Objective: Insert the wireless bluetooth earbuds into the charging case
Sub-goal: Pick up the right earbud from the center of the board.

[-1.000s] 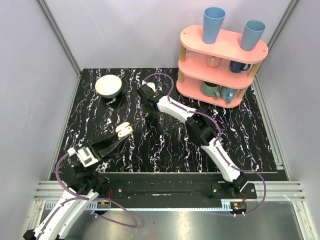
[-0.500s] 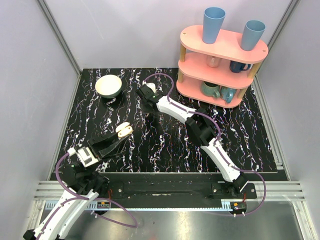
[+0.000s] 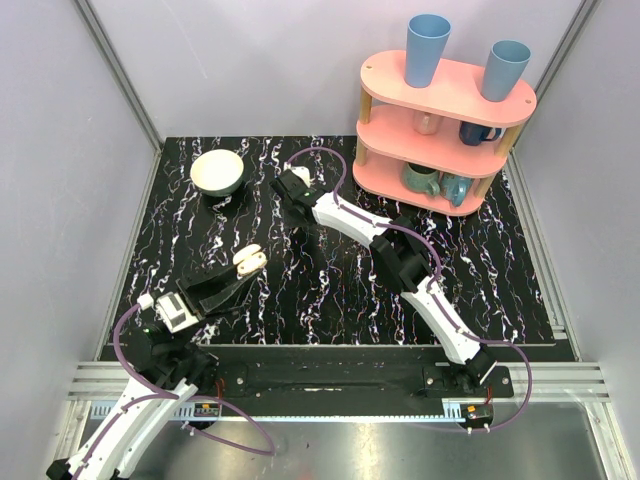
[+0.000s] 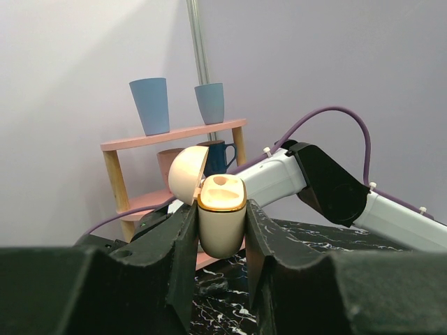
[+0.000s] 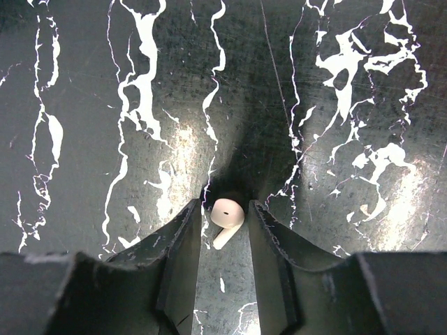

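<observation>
My left gripper [image 4: 221,216] is shut on the cream charging case [image 4: 222,227] and holds it upright above the table. The case's lid [image 4: 187,174] is hinged open to the left, and its gold-rimmed top shows a hollow. From above, the case [image 3: 248,261] sits at the tip of the left gripper [image 3: 243,268], left of centre. My right gripper [image 5: 223,209] points down at the table in the far middle, also visible from above [image 3: 290,183]. One white earbud [image 5: 227,215] lies on the table between its fingers. The jaws stand open with a narrow gap on each side.
A cream bowl [image 3: 218,172] stands at the far left of the black marbled table [image 3: 340,290]. A pink three-tier shelf [image 3: 445,130] with two blue cups [image 3: 427,50] on top and mugs inside fills the far right. Grey walls enclose the table.
The right gripper's jaws have narrowed a little around the earbud and the arm has shifted slightly. The left arm with the case has not moved.
</observation>
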